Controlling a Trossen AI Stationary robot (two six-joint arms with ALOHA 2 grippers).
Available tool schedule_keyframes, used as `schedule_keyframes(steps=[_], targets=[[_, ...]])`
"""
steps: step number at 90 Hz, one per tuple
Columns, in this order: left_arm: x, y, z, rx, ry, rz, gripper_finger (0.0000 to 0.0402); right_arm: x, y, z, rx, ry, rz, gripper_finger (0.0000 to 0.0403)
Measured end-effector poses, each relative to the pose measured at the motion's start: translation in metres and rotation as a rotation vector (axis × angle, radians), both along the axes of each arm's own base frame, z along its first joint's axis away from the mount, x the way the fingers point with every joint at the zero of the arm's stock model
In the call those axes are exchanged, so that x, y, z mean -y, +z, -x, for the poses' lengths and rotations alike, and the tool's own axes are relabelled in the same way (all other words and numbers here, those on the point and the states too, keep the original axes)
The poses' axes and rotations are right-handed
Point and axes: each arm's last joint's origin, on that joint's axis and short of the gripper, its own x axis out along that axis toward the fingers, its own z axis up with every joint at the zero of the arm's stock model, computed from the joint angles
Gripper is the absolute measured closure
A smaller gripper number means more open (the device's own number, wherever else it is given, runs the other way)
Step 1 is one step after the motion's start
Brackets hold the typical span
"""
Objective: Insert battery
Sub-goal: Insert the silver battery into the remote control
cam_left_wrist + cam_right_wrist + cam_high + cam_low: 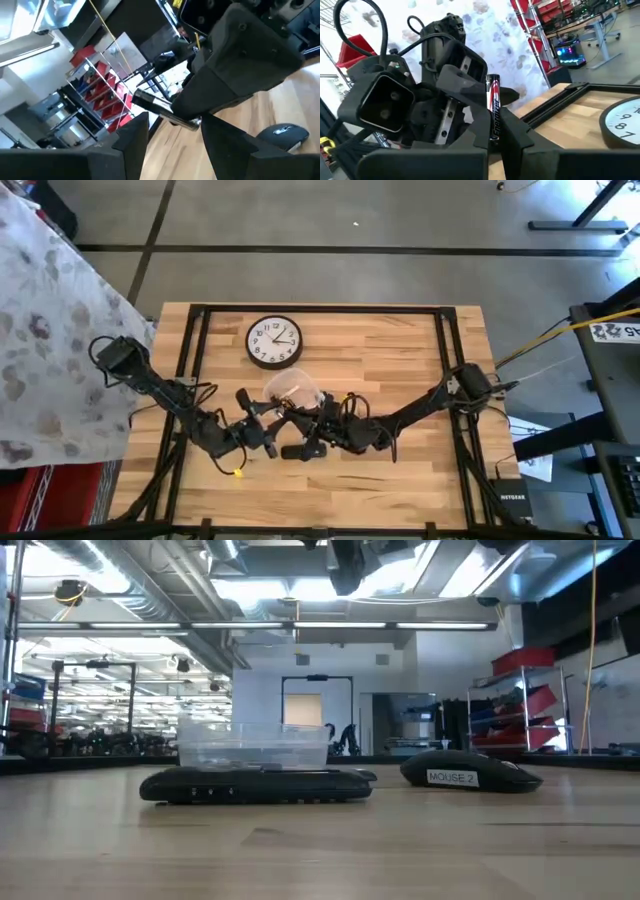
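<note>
While both arms are meeting low over the middle of the bench (400,350), the battery (493,111) is sitting pinched between the fingers of the right pincer (495,131), raised off the wood. Facing it, the left pincer (172,131) is standing open around that same cell. Nearby, a mouse (470,772) and a black remote (255,785) are lying flat.

A grey concrete floor (350,270) surrounds the wooden surface (400,350), crossed by dark seams. A floral cloth (45,330) hangs over a rack beside the surface's left edge. Beyond the far edge, the low view shows bright ceiling lights (300,590), exposed ducts (170,580), a doorway (302,705) and red shelving (520,700).
</note>
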Motion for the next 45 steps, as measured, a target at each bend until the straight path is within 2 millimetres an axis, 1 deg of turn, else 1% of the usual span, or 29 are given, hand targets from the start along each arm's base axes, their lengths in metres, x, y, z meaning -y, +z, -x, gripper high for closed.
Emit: schedule_keyframes(steps=[32, 45], targets=[[-0.0019, -0.0008, -0.001, 0.002, 0.009, 0.009, 0.0236, -0.0003, -0.0017, -0.0001, -0.021, -0.005, 0.008, 0.0401], [-0.0029, -0.0059, -0.0001, -0.066, 0.085, -0.039, 0.0247, 0.001, -0.0075, -0.0009, -0.082, -0.032, 0.031, 0.0402]])
